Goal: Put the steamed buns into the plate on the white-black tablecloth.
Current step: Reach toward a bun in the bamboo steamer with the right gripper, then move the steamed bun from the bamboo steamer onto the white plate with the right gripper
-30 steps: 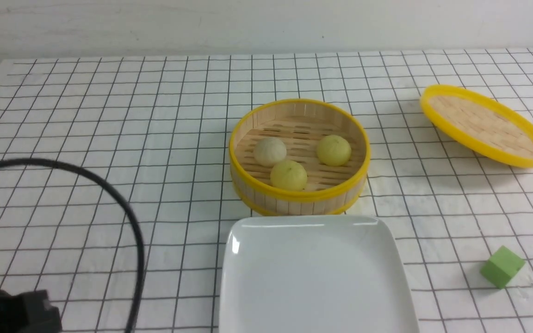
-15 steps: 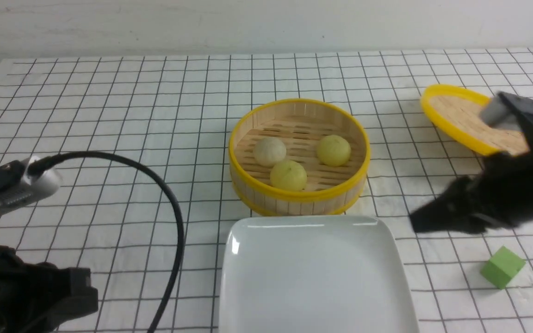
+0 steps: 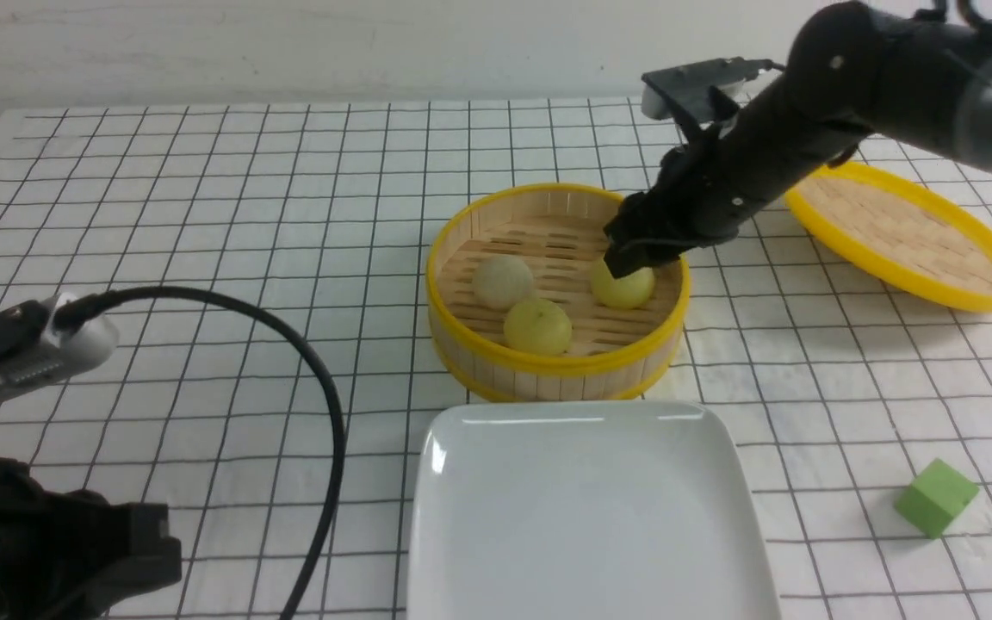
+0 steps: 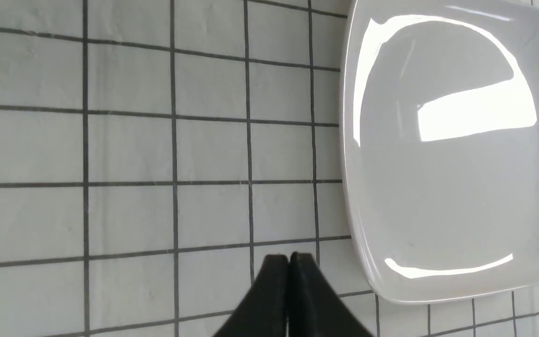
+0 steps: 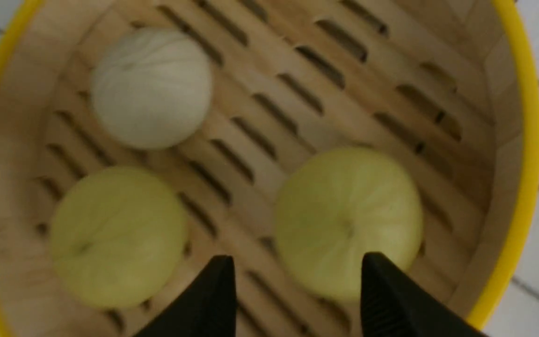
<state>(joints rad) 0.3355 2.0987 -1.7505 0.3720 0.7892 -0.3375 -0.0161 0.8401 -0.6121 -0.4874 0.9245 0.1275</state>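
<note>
Tablecloth (image 3: 203, 215), white with a thin black grid, fills nearly the whole front view, and we see everything else resting on it. The plate (image 3: 582, 517), glossy, white and square, sits at the bottom centre of the frame. Just above it stands the round steamer basket (image 3: 548, 370) with its yellow rim, close to the plate's far edge. The basket's lid (image 3: 901, 232) lies at the right of the frame, tilted with one edge raised.

The right arm (image 3: 806, 112) reaches in from the upper right corner down into the basket. All three steamed buns lie inside it: the beige-white bun (image 3: 503, 281) at the left, one yellow-green bun (image 3: 537, 325) nearest the plate, and the other yellow-green bun (image 3: 625, 288) at the right.

The right claw (image 5: 297, 262) is spread apart over that right-hand bun, gripping nothing; we cannot tell whether it touches the bun.

A green cube (image 3: 935, 497) sits at the lower right, well apart from the plate.

The left claw (image 4: 289, 260) has its fingers pressed together, holding nothing, above the cloth well to the left of the plate.
</note>
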